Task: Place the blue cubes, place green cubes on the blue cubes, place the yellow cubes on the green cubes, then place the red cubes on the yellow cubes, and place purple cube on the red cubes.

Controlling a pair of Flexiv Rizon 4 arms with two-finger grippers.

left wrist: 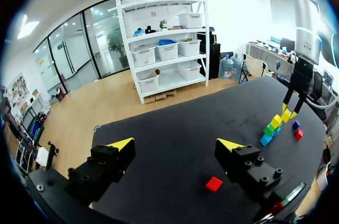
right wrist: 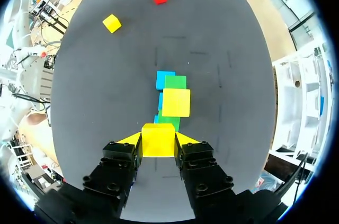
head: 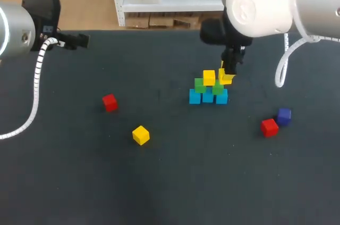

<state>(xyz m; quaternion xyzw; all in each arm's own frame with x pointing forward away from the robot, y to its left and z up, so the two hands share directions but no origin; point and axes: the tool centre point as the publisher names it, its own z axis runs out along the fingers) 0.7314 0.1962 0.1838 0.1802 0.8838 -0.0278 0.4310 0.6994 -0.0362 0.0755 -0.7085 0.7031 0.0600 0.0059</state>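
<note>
A row of blue cubes (head: 207, 97) carries two green cubes (head: 200, 84) and one yellow cube (head: 209, 77). My right gripper (head: 227, 74) is shut on a second yellow cube (right wrist: 158, 139), holding it just above the right-hand green cube (head: 218, 89) beside the placed yellow cube (right wrist: 176, 102). Loose on the table lie a red cube (head: 110, 102), a yellow cube (head: 141, 135), another red cube (head: 269, 127) and a purple cube (head: 283, 115). My left gripper (left wrist: 176, 147) stands open and empty at the far left, with the red cube (left wrist: 214, 184) ahead of it.
The dark table (head: 64, 182) has broad bare cloth in front and at the left. The stack (left wrist: 275, 125) stands right of the middle, and the red and purple cubes lie to its right front.
</note>
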